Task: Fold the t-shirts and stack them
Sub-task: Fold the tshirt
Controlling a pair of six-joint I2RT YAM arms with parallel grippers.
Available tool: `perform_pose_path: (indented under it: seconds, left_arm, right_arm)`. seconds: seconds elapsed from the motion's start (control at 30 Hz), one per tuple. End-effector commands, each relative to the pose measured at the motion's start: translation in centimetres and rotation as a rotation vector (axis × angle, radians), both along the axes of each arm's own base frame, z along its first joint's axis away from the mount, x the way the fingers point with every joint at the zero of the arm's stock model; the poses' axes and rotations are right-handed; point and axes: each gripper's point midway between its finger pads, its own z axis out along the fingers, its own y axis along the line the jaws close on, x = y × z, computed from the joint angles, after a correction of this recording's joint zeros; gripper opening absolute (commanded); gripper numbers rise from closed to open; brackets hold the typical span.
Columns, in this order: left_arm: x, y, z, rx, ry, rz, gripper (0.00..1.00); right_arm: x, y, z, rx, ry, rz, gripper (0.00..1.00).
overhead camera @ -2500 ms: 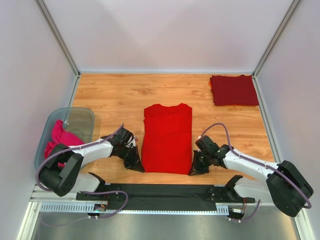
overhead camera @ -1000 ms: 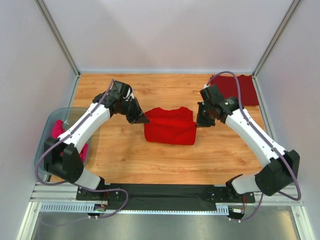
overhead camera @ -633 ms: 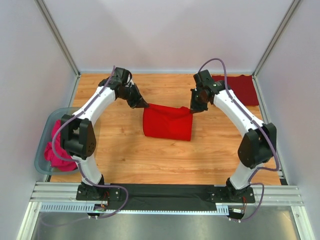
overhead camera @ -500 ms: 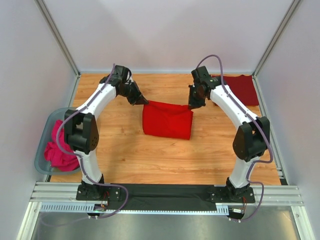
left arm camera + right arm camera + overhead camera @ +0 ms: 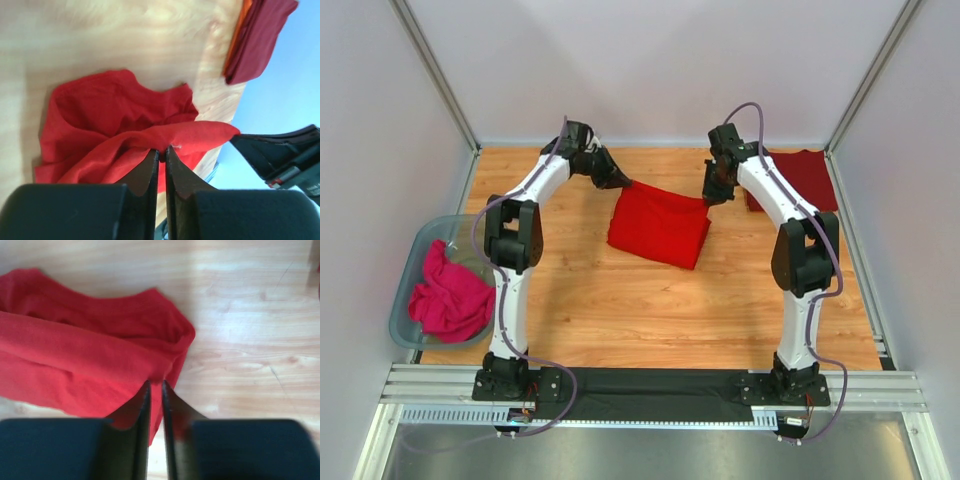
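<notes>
**Limp red shirt doubled over, both tools pinching its far corners**

The bright red t-shirt (image 5: 660, 225) lies mid-bench toward the back, a skewed folded pad on the wooden bench (image 5: 620, 300). The left tool (image 5: 626, 184) and the right tool (image 5: 711, 197) are each pressed almost together on a ridge of its cloth, one at either far corner. The fabric is light, soft and limp: it sags and bunches between the two pinches in the wrist views. It probably holds no shape of its own, so it is best taken at corners or hems, both sides at once, and kept taut. It looks neither fragile nor slippery.

Two and a half seconds ago the shirt lay long and flat near the arm bases, tools at its near corners. Now it is half that length and sits farther back, slightly turned. The maroon t-shirt (image 5: 790, 180) has stayed folded in the far right corner.
</notes>
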Motion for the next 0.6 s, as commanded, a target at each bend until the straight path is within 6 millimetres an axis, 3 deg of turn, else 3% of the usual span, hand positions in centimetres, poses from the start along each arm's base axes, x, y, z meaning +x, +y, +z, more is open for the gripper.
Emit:
perform_pose_path:
  seconds: [0.0,0.03,0.1,0.13,0.17,0.2,0.3,0.4,0.57]
  left_arm:
    - [2.6,0.3,1.8,-0.038,-0.079,-0.004,0.16]
    - [3.1,0.3,1.4,-0.048,-0.074,0.006,0.21]
    - [3.9,1.5,1.4,-0.053,-0.077,0.028,0.26]
    - [4.1,1.8,1.8,-0.047,-0.101,0.023,0.35]
    - [4.2,2.0,2.1,-0.039,-0.116,0.023,0.38]
    - [4.3,2.4,2.5,-0.027,-0.130,0.026,0.39]
    - [3.6,2.7,2.8,0.011,-0.161,-0.018,0.40]
    - [2.2,1.8,2.1,0.020,-0.172,-0.087,0.38]
    - [-0.9,0.0,-1.0,0.036,-0.136,-0.202,0.38]
  right_arm:
    - [3.3,-1.1,0.4,0.013,-0.066,-0.058,0.17]
    - [3.8,-1.2,0.2,0.019,-0.068,-0.066,0.27]
    - [4.1,-0.6,0.9,0.081,-0.064,-0.038,0.33]
    - [3.8,-0.5,1.3,0.080,-0.064,-0.019,0.38]
    - [3.6,-0.3,2.4,0.094,-0.082,-0.004,0.42]
    - [2.7,-0.3,1.6,0.100,-0.057,0.002,0.48]
    - [0.9,0.3,0.8,0.149,-0.032,0.019,0.53]
    - [0.3,1.0,-0.1,0.199,-0.033,0.021,0.54]
    - [-0.7,1.3,-3.4,0.210,0.018,0.007,0.56]
